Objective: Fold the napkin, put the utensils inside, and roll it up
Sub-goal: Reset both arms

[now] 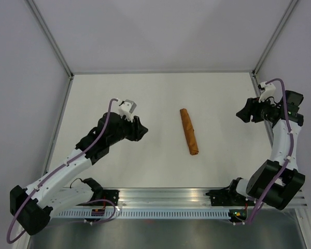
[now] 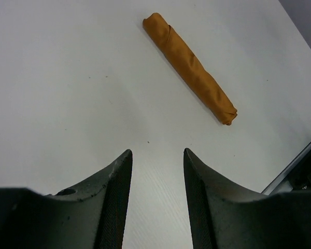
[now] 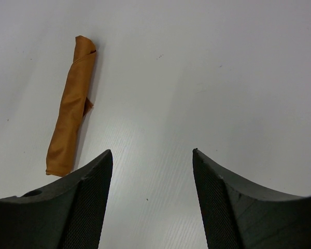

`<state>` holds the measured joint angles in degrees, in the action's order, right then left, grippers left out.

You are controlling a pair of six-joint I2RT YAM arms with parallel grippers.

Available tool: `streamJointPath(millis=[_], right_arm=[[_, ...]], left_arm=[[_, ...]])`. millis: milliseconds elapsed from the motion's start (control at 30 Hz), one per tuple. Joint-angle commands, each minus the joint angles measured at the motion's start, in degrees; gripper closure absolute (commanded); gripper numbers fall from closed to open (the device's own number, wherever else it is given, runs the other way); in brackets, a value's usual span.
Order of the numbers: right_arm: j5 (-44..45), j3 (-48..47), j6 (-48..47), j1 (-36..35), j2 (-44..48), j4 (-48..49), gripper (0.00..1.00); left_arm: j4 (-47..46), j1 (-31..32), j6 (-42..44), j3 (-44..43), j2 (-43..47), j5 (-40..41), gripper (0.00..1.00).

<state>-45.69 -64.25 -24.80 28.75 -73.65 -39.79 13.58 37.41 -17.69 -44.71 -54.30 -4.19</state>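
The rust-brown napkin lies rolled into a tight tube in the middle of the white table, also seen in the left wrist view and the right wrist view. No utensils show; whether any lie inside the roll cannot be told. My left gripper hovers well to the left of the roll, open with only bare table between its fingers. Far to the right of the roll my right gripper stands wide open and empty.
The white table is walled at the back and both sides. A metal rail with the arm bases runs along the near edge; its corner shows in the left wrist view.
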Motion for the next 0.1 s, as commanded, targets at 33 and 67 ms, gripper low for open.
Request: streamJointPath(millis=[33,67], right_arm=[[0.6,1.0,2.2,0.5,2.2,3.4,0.30],[0.7,1.0,2.4,0.5,2.3,3.6,0.27]], left_arm=[[0.7,0.0,1.7,0.5,1.4,1.6,0.50],[0.8,0.1,1.8,0.5,1.6,1.6,0.50]])
